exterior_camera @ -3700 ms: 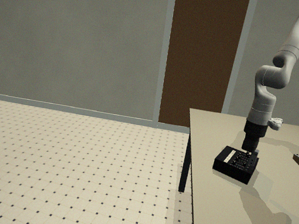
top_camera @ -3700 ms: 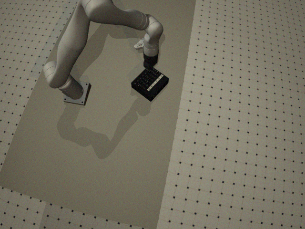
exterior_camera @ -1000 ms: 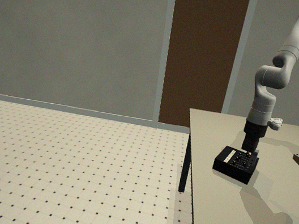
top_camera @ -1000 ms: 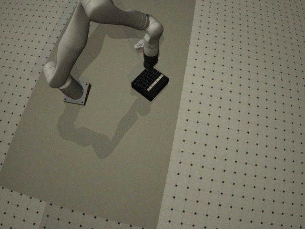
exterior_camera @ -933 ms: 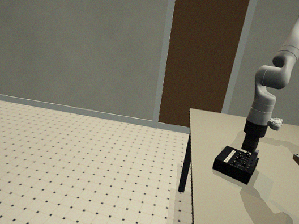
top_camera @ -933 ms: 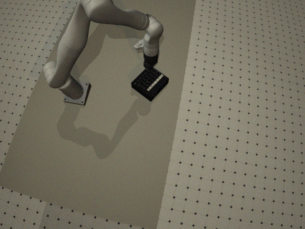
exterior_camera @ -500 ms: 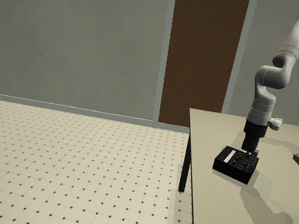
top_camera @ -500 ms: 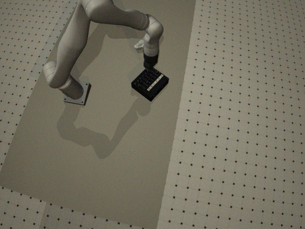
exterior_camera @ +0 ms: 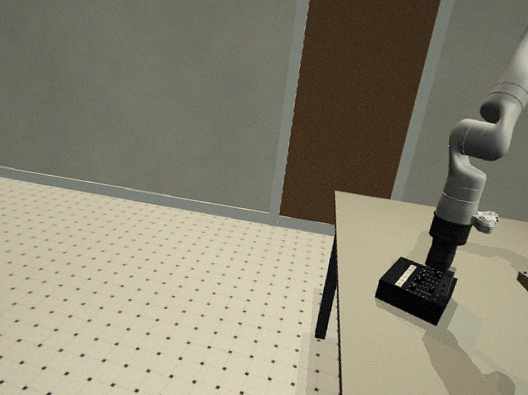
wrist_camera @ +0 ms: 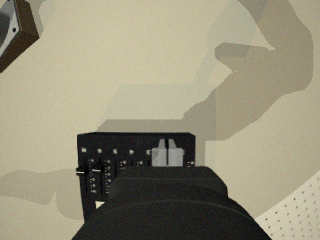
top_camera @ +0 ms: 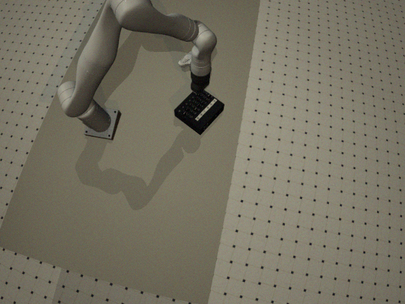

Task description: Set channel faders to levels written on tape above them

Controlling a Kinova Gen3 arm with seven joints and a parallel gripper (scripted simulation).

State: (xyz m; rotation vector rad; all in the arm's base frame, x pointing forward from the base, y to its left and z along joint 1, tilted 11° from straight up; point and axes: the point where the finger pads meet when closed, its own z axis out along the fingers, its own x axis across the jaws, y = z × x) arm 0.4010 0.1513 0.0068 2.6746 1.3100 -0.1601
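Observation:
The black lighting desk [top_camera: 199, 111] stands flat on the table, with a white tape strip [top_camera: 206, 109] along one side and rows of small faders. It also shows in the exterior view [exterior_camera: 415, 289] and in the wrist view [wrist_camera: 136, 163]. My gripper [top_camera: 199, 92] points straight down over the desk's far end, its tips at the fader field; it also shows in the exterior view [exterior_camera: 437, 269]. In the wrist view the two pale fingertips [wrist_camera: 167, 154] stand pressed together at the desk's far right part. The gripper body hides the near half of the desk. Fader levels and tape numbers are too small to read.
The arm's base plate [top_camera: 102, 125] is bolted to the table left of the desk. The table's edge [exterior_camera: 336, 301] runs close to the desk on the tape side, with tiled floor beyond.

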